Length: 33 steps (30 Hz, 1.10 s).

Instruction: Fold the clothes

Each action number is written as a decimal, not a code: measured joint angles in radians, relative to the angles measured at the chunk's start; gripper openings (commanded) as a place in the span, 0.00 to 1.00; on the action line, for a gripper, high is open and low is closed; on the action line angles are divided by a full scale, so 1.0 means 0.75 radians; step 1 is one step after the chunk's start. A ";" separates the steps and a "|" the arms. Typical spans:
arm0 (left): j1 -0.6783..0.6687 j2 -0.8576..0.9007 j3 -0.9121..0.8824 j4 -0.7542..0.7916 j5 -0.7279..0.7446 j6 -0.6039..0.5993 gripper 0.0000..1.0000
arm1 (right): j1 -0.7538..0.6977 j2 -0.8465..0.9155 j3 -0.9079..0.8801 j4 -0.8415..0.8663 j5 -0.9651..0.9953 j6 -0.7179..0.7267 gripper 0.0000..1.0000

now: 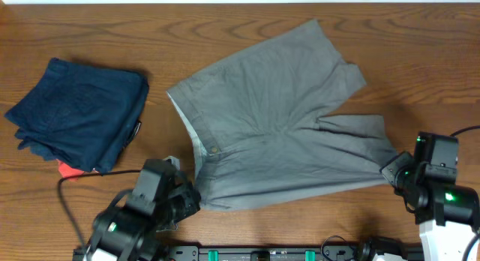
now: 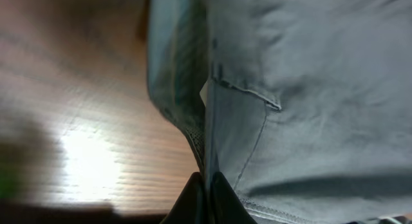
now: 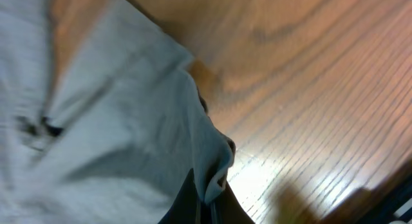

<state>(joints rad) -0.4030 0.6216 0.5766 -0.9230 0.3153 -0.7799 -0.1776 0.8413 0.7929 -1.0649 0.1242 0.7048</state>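
The grey shorts (image 1: 277, 118) are spread out, their near side held up off the wooden table, waistband with lighter lining and button (image 1: 213, 150) to the left, two legs to the right. My left gripper (image 1: 187, 197) is shut on the waistband's near corner; the left wrist view shows the shorts (image 2: 309, 89) pinched between its fingers (image 2: 207, 192). My right gripper (image 1: 396, 171) is shut on the hem of the near leg; the right wrist view shows the shorts (image 3: 116, 134) clamped in its fingers (image 3: 205, 198).
A folded navy-blue garment (image 1: 79, 111) lies at the left, with a small red cloth (image 1: 69, 169) peeking from under its near edge. Bare wooden table (image 1: 420, 66) surrounds the shorts.
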 measured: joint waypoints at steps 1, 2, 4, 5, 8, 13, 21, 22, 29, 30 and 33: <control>0.000 -0.040 0.000 0.016 -0.005 0.001 0.06 | 0.000 -0.008 0.020 0.001 0.000 -0.023 0.01; -0.001 -0.068 0.000 0.034 -0.012 0.001 0.06 | 0.000 -0.009 0.045 0.013 -0.002 -0.051 0.01; -0.001 -0.098 0.000 0.095 -0.037 0.001 0.06 | 0.000 -0.002 0.087 0.058 -0.017 -0.100 0.01; 0.000 -0.099 0.000 0.137 -0.052 0.001 0.06 | 0.000 0.009 0.110 0.098 -0.032 -0.133 0.01; 0.003 -0.072 0.000 0.288 -0.107 -0.001 0.06 | 0.001 0.079 0.193 0.243 -0.096 -0.241 0.01; 0.086 0.070 0.004 0.561 -0.190 -0.004 0.06 | 0.041 0.311 0.340 0.449 -0.207 -0.374 0.01; 0.354 0.446 0.012 1.107 -0.222 -0.007 0.06 | 0.231 0.722 0.493 0.954 -0.279 -0.445 0.01; 0.378 0.512 0.013 1.183 -0.228 -0.006 0.06 | 0.247 0.751 0.498 1.014 -0.281 -0.447 0.01; 0.436 0.986 0.012 1.686 -0.279 -0.006 0.27 | 0.359 1.088 0.515 1.448 -0.258 -0.461 0.41; 0.438 1.040 0.012 1.741 -0.282 0.002 0.49 | 0.369 1.137 0.517 1.492 -0.259 -0.463 0.41; 0.448 1.198 0.012 1.860 -0.287 -0.007 0.98 | 0.403 1.279 0.518 1.529 -0.264 -0.467 0.46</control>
<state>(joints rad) -0.0669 1.5200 0.5858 0.4717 0.1001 -0.7853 0.1246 1.8008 1.1812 0.0822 -0.0742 0.3546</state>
